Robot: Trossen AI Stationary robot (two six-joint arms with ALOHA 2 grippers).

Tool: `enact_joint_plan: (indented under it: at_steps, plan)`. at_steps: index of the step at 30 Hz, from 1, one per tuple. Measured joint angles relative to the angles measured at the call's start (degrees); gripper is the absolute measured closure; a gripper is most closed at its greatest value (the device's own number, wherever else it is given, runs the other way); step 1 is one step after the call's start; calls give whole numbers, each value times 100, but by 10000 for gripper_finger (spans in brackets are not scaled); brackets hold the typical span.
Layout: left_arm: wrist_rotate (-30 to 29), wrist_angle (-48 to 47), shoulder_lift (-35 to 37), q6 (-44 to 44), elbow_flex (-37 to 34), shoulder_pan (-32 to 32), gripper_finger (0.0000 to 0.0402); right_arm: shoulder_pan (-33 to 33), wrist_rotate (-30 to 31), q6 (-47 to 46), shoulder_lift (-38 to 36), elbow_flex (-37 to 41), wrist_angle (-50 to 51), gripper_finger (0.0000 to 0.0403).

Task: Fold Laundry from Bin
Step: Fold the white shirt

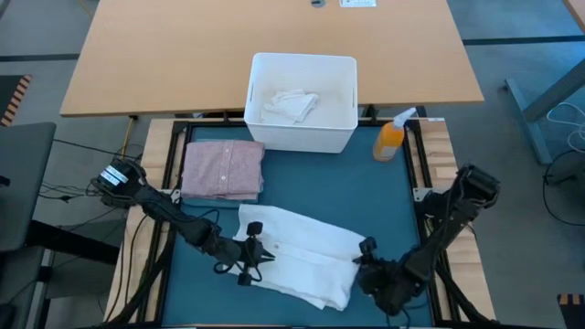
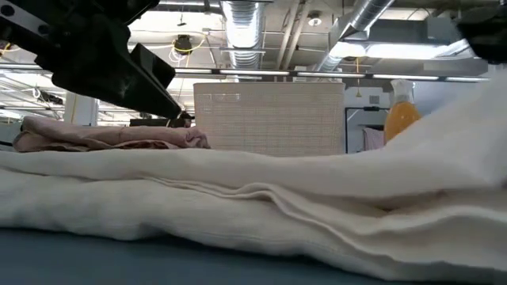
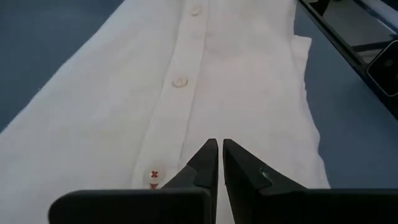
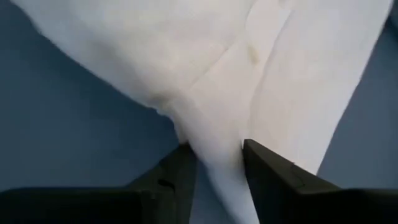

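While both arms are reaching in from either side of the desk, the high view is showing a white buttoned shirt lying spread across the teal mat. The left gripper is hovering above the shirt's left part and the right gripper at its right edge. A folded pink shirt is resting further back on the left. The white bin is standing behind the mat with a crumpled white piece waiting inside, and an orange spray bottle is standing just beside it.

In the low view the white shirt is filling the frame in long soft ridges and rising toward the right, with the pink shirt behind it.

In the left wrist view the left gripper is pressing its fingers almost together just over the button placket. I cannot tell whether any cloth is pinched between them.

In the right wrist view the right gripper is standing partly open, with a gathered strip of the white shirt running between its fingers. Whether it is gripping that strip I cannot tell.

The risk, as I judge it, is the right side slipping loose while the fingers are this far apart, dropping the hem into a bunch. The left fingers might also be closing above the fabric and lifting nothing, so the fold would be dragging crooked. The cloth looks thin and limp.
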State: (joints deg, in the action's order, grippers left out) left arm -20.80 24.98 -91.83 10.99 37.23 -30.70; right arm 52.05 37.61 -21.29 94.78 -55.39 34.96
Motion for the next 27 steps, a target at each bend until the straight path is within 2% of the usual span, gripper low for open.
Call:
enact_joint_plan:
  at_steps: [4, 9, 16, 19, 22, 27]
  plan:
    - [-7, -1, -2, -158, 0, 7, 388, 228, -316, -702, 0, -363, 825, 225]
    - [59, 17, -2, -233, 0, 9, 388, 456, -1027, -1683, 2, -780, 1490, 205]
    - [390, 303, -4, -581, 94, 6, 388, 674, -1510, -3282, 4, -1578, 1878, 198]
    - [408, 311, -4, -902, 213, 6, 388, 749, -1664, -4403, 4, -1794, 1878, 198]
    - [452, 317, -4, -1157, 339, 4, 388, 954, -1511, -5565, 10, -1814, 1862, 198]
    - [816, 322, -4, -1449, 534, 4, 387, 1633, -186, -6956, 57, -1810, 1857, 204]
